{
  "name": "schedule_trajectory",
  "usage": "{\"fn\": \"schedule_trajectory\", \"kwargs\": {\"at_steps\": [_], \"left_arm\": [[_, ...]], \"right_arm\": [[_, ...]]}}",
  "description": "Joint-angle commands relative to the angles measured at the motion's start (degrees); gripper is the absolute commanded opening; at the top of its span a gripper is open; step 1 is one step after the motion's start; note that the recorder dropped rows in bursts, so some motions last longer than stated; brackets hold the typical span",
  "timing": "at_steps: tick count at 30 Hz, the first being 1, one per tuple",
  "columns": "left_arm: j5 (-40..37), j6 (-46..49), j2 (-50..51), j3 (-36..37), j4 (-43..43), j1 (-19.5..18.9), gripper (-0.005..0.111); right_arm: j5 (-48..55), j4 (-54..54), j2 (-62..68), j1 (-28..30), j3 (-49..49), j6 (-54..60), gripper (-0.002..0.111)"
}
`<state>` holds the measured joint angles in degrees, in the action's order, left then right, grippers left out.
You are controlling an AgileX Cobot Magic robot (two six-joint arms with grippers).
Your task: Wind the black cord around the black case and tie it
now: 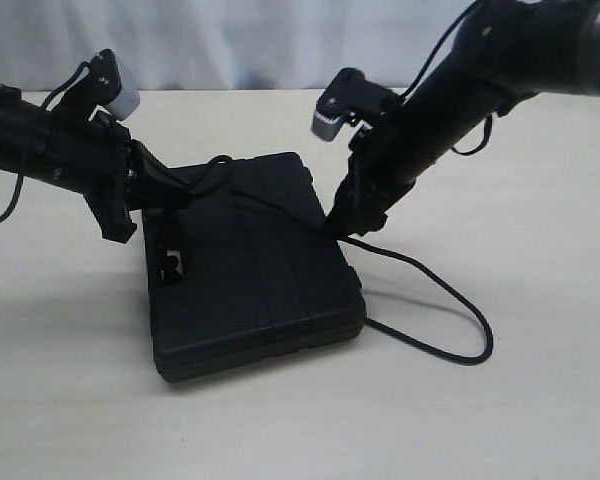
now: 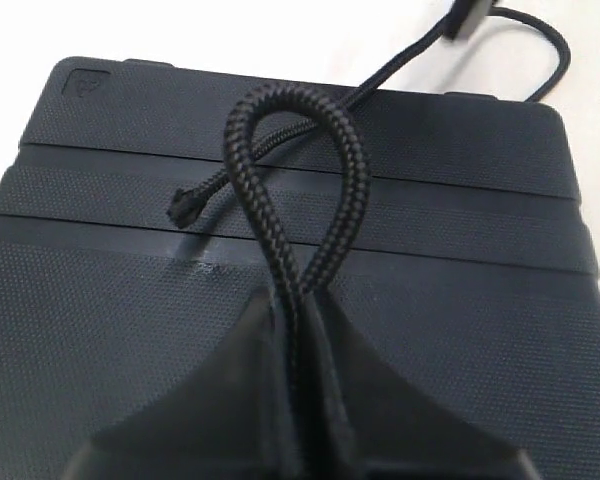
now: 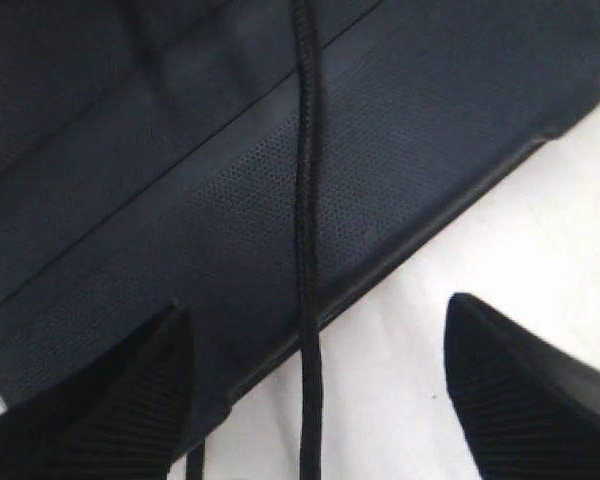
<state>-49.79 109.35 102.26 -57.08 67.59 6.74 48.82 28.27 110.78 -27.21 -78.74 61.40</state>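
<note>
The black case point(image 1: 250, 275) lies flat in the middle of the table. My left gripper point(image 1: 178, 196) hovers over its far left corner, shut on the black cord point(image 1: 216, 168). In the left wrist view that gripper point(image 2: 302, 325) pinches two strands, and a loop point(image 2: 300, 150) stands up beyond the jaws with a frayed tip point(image 2: 185, 207) resting on the lid point(image 2: 460, 300). The cord runs across the lid and off the right edge onto the table point(image 1: 450, 300). My right gripper point(image 1: 342, 226) is at that edge, open point(image 3: 315, 310), with the cord point(image 3: 306, 230) passing untouched between its fingers point(image 3: 130, 400).
The case rests on a pale table point(image 1: 500, 420). The cord's slack curls in a wide bend on the table point(image 1: 480, 345) to the right of the case. Both arms lean in over the case from the back corners.
</note>
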Motion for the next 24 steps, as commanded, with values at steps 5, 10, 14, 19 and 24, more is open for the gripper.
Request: {"fn": "schedule_trajectory", "kwargs": {"at_steps": [5,10,14,19,24], "left_arm": [[0.4,0.1,0.1,-0.4,0.4,-0.1,0.000],[0.4,0.1,0.1,-0.4,0.4,-0.1,0.000],[0.4,0.1,0.1,-0.4,0.4,-0.1,0.000],[0.4,0.1,0.1,-0.4,0.6,-0.1,0.000],[0.4,0.1,0.1,-0.4,0.6,-0.1,0.000]], "right_arm": [[-6.8,-12.7,4.1,-4.3,-0.5,-9.7,0.065],[-6.8,-12.5,4.8,-4.1,-0.5,-10.0,0.055],[-6.3,-12.1,5.0,-4.1,-0.5,-10.0,0.037],[-4.7,-12.3,5.4,-4.1,-0.5,-8.1,0.004],[-5.1,-12.7,3.6,-4.1,-0.5,-6.8,0.004]]}}
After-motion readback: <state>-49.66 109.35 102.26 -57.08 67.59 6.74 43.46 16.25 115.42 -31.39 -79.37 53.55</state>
